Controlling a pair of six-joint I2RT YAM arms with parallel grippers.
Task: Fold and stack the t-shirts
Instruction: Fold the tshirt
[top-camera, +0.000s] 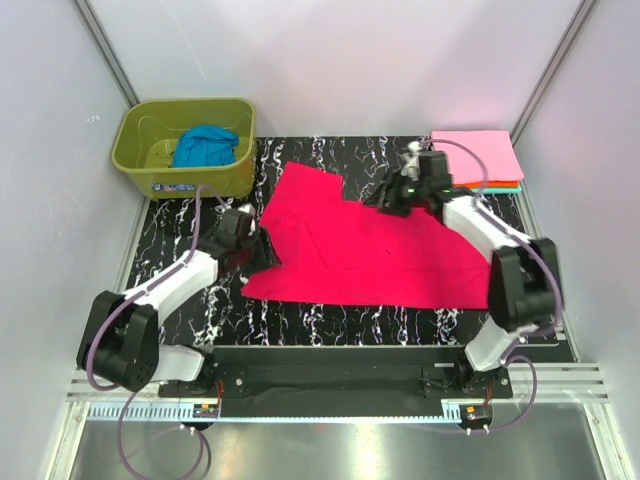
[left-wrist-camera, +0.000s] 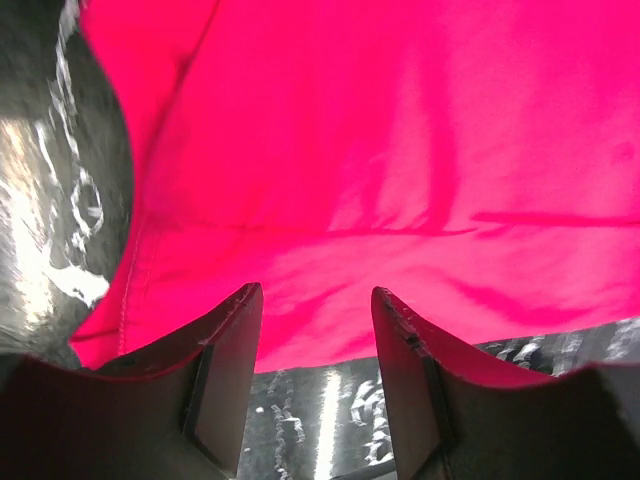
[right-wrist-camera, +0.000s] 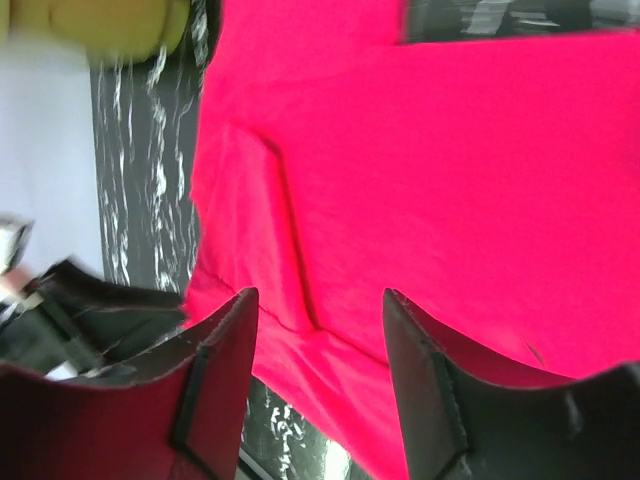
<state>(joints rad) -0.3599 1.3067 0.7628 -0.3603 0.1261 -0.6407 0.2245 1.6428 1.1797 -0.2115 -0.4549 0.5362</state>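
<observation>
A crimson-red t-shirt (top-camera: 350, 245) lies spread flat on the black marbled mat. My left gripper (top-camera: 260, 250) is open at the shirt's left edge; in the left wrist view (left-wrist-camera: 315, 320) its fingers straddle the red hem with nothing between them. My right gripper (top-camera: 388, 198) is open over the shirt's far edge; the right wrist view (right-wrist-camera: 320, 320) shows red cloth and a sleeve fold below it. A folded light pink t-shirt (top-camera: 478, 153) tops a stack at the back right, with an orange edge (top-camera: 497, 183) under it. A blue t-shirt (top-camera: 205, 146) lies crumpled in the tub.
The olive-green tub (top-camera: 150, 165) stands at the back left corner of the mat (top-camera: 300, 160). White walls close in the back and both sides. The arm bases sit on a rail at the near edge.
</observation>
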